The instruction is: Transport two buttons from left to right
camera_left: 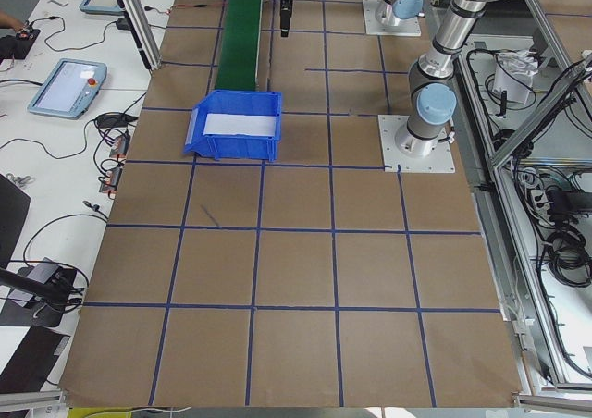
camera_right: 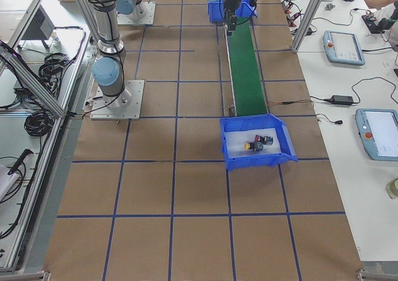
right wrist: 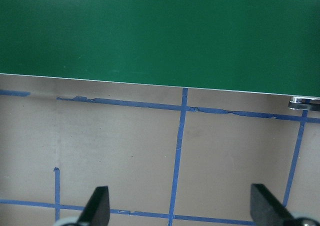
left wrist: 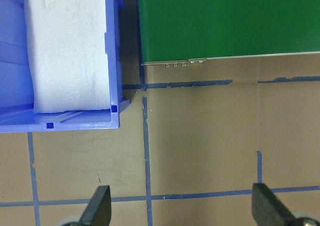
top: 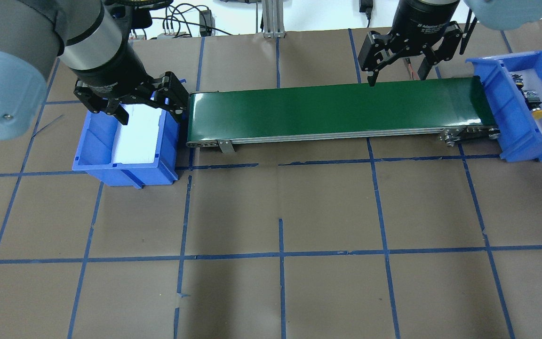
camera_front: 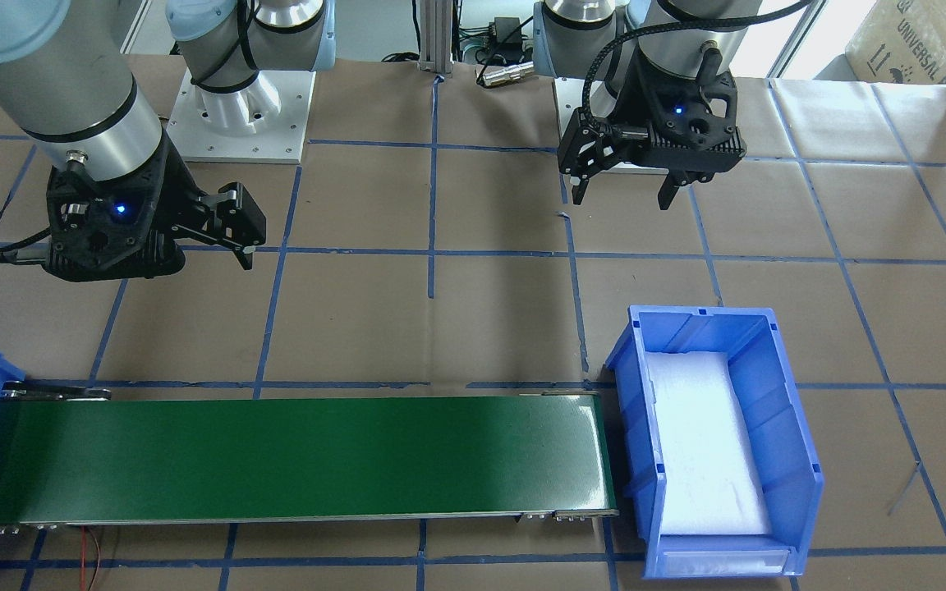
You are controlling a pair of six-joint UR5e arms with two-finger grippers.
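Left tool (top: 151, 106) was held with jaws spread, nothing gripped, near the foam-lined left blue bin (top: 125, 167). Right tool (top: 398, 75) was likewise spread, nothing gripped, beside the green conveyor belt (top: 337, 110). Buttons (camera_right: 258, 143) were found in the right blue bin (camera_right: 255, 161), shown best in exterior right view; that bin was cropped in the front-facing view. Tabletop (top: 233, 301) was covered with brown paper (top: 327, 207), gridded in blue tape (top: 327, 253). Pendants (camera_right: 343, 48) were seen on side desks (camera_right: 367, 116).

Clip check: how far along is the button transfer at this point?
It looks finished. Done: the yellow button and the red button both lie in the right bin. The left bin holds only white foam, and the belt is bare. In hand: nothing; the left gripper and the right gripper are open and empty. Left: apparently nothing.
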